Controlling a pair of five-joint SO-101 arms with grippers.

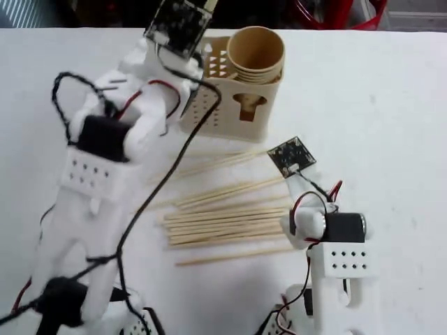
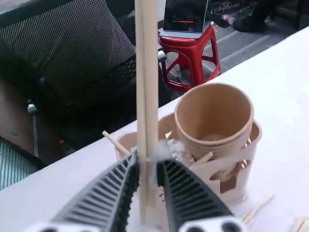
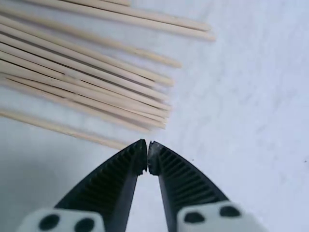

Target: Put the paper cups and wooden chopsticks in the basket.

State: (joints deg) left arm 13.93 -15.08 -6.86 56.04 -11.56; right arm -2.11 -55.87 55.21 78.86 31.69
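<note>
High view: The white tabletop (image 1: 391,105) carries a beige perforated plastic basket (image 1: 258,115) near the middle of its far edge. A stack of tan paper cups (image 1: 257,50) stands upright inside the basket. Loose wooden chopsticks (image 1: 223,220) lie roughly parallel at the tabletop centre, apart from the basket. The left arm (image 1: 105,160) extends from the near left corner to the basket's left side. The right arm (image 1: 335,244) stands near the near edge, by the right end of the loose chopsticks.

Left wrist view: Beyond the far edge stand a red plastic stool (image 2: 188,53) and a black mesh chair (image 2: 72,53). The left gripper (image 2: 147,159) is narrowly parted and clamps a pair of wooden chopsticks (image 2: 146,72) upright, just beside the basket.

Right wrist view: The right gripper (image 3: 147,157) hangs over bare tabletop, fingertips pressed together, holding nothing, just beside the ends of the loose chopsticks.
</note>
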